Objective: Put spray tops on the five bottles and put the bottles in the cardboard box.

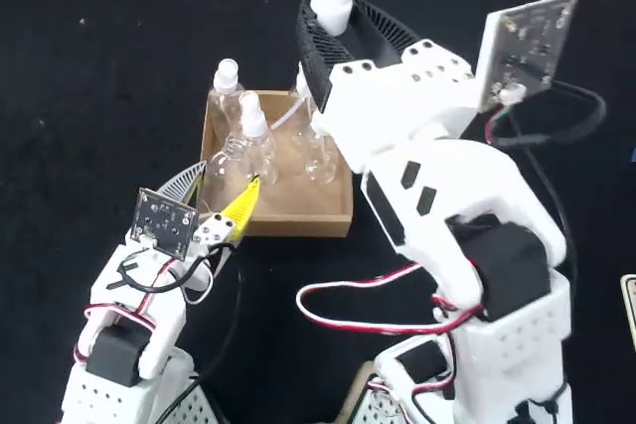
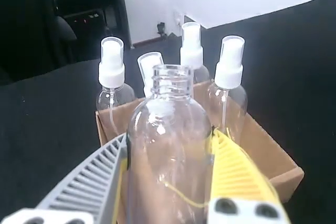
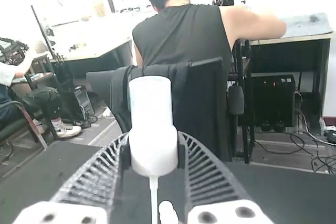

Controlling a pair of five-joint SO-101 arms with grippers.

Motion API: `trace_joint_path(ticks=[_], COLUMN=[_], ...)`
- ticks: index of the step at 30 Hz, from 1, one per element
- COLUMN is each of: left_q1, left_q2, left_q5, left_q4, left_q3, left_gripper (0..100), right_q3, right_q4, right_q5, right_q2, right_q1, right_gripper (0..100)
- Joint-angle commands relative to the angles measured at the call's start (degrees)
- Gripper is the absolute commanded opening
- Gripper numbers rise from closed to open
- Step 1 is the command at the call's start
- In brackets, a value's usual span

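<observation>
Clear plastic, still uncapped: the fifth bottle fills the middle of the left wrist view, clamped between the grey and yellow jaws of the left gripper at the near edge of the cardboard box. The right gripper pinches the spray top, tube hanging down, at the top centre of the high view (higher in frame than the box). Centre that tube over the open neck before lowering, and keep the bottle upright. Four capped bottles crowd the box's far side, while the nearer floor looks free.
</observation>
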Motion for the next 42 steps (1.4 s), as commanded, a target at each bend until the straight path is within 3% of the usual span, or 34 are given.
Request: trace_joint_path(ticks=[1,11,20,23,27,32,42], left_q1=[-0.5,-0.5,-10.9,-9.2,-7.1,-10.9,-5.7], left_q2=[-0.8,-0.9,-1.3,-1.3,-1.3,-1.3,-1.3], left_q5=[0.3,0.3,0.7,0.8,0.4,0.3,0.7], left_q4=[4.4,6.4,13.3,10.5,0.7,-11.1,-11.9], left_q3=[-4.4,-7.4,-13.6,-11.5,-5.8,-0.7,3.1], left_gripper=[11,11,11,11,11,11,12], right_q3=[0.0,1.6,3.0,3.6,6.5,8.0,8.2], right_q4=[-2.3,-3.3,-4.9,-6.2,-10.5,-12.6,-15.8], right_q5=[-0.4,-0.4,-0.4,-0.4,-0.4,-0.4,-0.4], right_q2=[-1.5,-1.3,-1.4,-1.3,-1.6,-1.6,-1.4], right_q1=[-0.9,-5.3,-5.4,-5.5,-5.3,-5.3,-7.0], right_gripper=[1.2,1.2,1.2,1.2,1.2,1.2,1.2])
